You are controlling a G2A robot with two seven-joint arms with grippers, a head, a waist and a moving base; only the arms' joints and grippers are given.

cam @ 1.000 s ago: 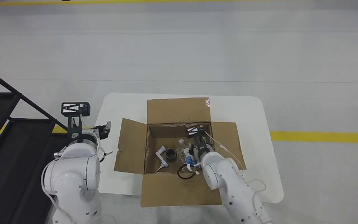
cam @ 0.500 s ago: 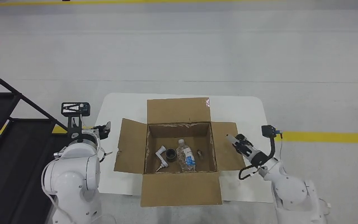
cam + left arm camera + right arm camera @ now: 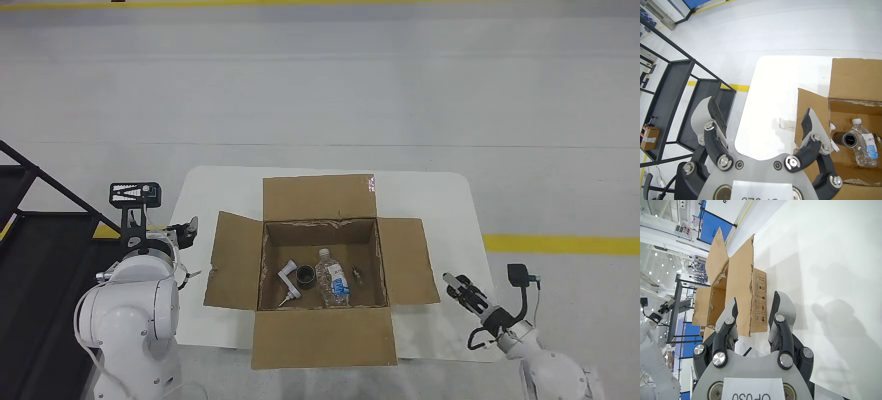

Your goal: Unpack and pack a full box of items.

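Observation:
An open cardboard box (image 3: pixel 322 200) stands in the middle of the white table (image 3: pixel 225 190). Inside lie a clear water bottle (image 3: pixel 333 279), a black cylinder (image 3: pixel 306 277), a white item (image 3: pixel 285 276) and a small dark item (image 3: pixel 357 272). The left wrist view shows the bottle (image 3: pixel 865 145) and cylinder (image 3: pixel 848 139) too. My left gripper (image 3: pixel 761 115) is open and empty, held above the table's left edge, left of the box (image 3: pixel 853 75). My right gripper (image 3: pixel 755 308) hovers at the table's right edge, right of the box (image 3: pixel 738 275), its fingers apart with nothing between them. It appears in the top view as well (image 3: pixel 458 290).
A black metal rack (image 3: pixel 40 250) stands just left of the table, close to my left arm. A scrap of clear tape (image 3: pixel 786 123) lies by the box's left flap. Bare table surface lies to the left and right of the box.
My right arm has come up out of the box and swung right, past the right flap to the table's right edge. The left arm has not moved.

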